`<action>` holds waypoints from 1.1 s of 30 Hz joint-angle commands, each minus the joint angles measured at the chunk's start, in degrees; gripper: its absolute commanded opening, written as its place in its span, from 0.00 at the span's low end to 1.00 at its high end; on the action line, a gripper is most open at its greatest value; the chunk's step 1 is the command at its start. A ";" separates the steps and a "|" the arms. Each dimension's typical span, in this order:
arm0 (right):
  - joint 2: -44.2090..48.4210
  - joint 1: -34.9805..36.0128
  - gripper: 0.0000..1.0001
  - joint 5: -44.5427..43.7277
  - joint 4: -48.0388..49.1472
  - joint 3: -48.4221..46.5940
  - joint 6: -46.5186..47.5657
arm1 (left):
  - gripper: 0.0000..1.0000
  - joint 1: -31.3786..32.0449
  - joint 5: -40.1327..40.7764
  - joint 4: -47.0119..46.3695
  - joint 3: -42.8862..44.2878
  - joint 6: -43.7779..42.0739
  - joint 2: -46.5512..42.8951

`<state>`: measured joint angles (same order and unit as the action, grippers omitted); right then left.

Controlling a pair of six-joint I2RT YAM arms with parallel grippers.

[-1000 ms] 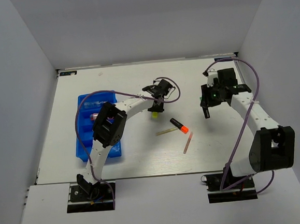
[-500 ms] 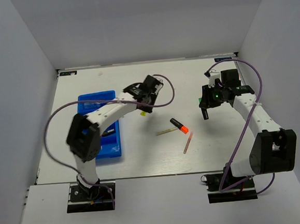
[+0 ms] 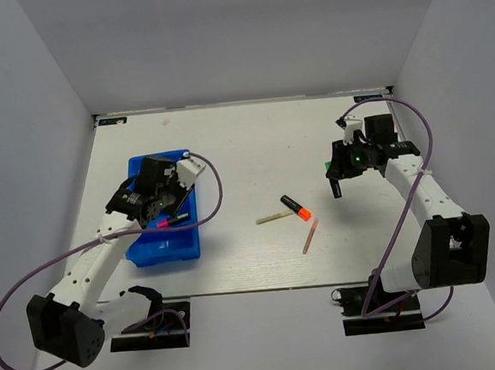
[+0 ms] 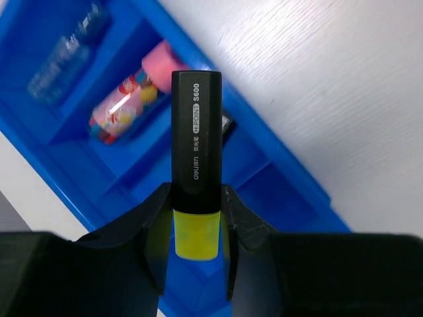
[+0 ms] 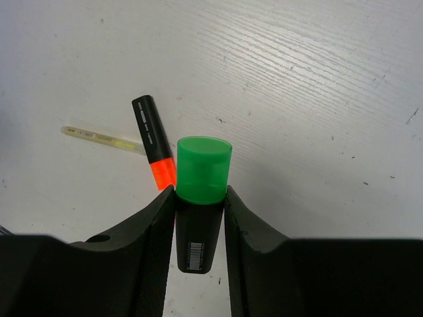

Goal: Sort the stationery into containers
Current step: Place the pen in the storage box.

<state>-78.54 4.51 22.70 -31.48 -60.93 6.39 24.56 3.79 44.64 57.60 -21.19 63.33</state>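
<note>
Left gripper [image 4: 195, 198] swung over blue tray [image 4: 59, 152], yellow highlighter [image 4: 195, 132] pointing straight outward

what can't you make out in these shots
Top view: left arm covers much of the blue tray; contents uncountable.
Left wrist: clear item in the far compartment is blurred; a black item hides behind the yellow highlighter.
Right wrist: print on the thin stick is too small.
</note>
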 commanded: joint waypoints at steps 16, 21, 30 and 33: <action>1.20 0.67 0.00 9.71 0.46 0.99 4.06 | 0.00 -23.41 -29.64 -6.23 -11.64 -14.23 4.43; 1.37 2.43 0.00 14.74 0.46 1.07 6.00 | 0.06 -23.33 -26.83 -7.29 -11.29 -15.63 7.59; 0.23 5.06 0.00 14.39 0.02 0.37 7.40 | 0.33 -24.12 -22.16 -7.55 -8.47 -16.60 10.93; -0.12 5.77 0.00 13.95 -0.07 0.02 7.49 | 0.39 -24.12 -20.84 -7.90 -8.12 -16.08 11.20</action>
<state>-78.37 9.56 35.57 -31.57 -59.88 12.69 0.84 -18.70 37.56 47.75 -36.71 74.65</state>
